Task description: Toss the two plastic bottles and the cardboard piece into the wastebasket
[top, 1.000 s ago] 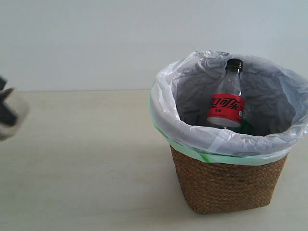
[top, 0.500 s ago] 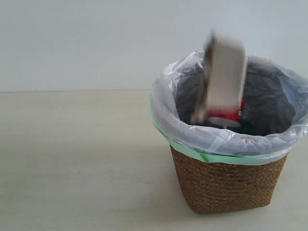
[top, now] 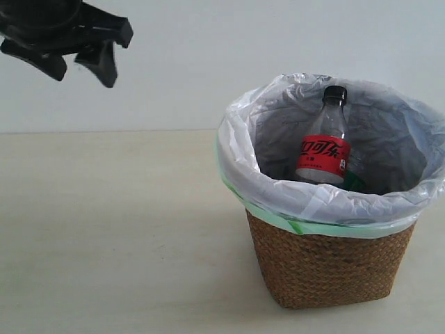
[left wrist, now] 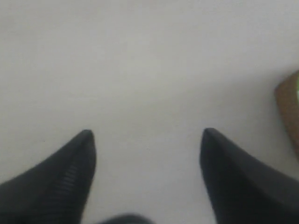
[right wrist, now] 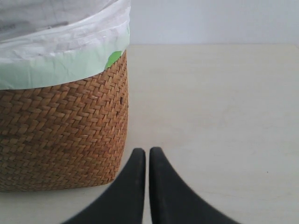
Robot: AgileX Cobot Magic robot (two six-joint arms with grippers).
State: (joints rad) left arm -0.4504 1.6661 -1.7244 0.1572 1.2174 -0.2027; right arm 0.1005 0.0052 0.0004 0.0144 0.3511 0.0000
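Left gripper (top: 83,75) hangs high with its jaws spread wide and nothing in them, so I'd guess the drop is done. Next I'd pull it away without brushing the bag. Over in the wastebasket (top: 327,271) the red-label bottle (top: 323,156) leans upright. The green scrap (top: 354,182) low beside it may be the other bottle. I can't spot the cardboard piece, so check it's inside. Right gripper (right wrist: 147,151) sits low beside the wicker, pinched together and empty. The counter (top: 118,229) is pale, smooth and matte, and the wall (top: 181,62) is plain white.
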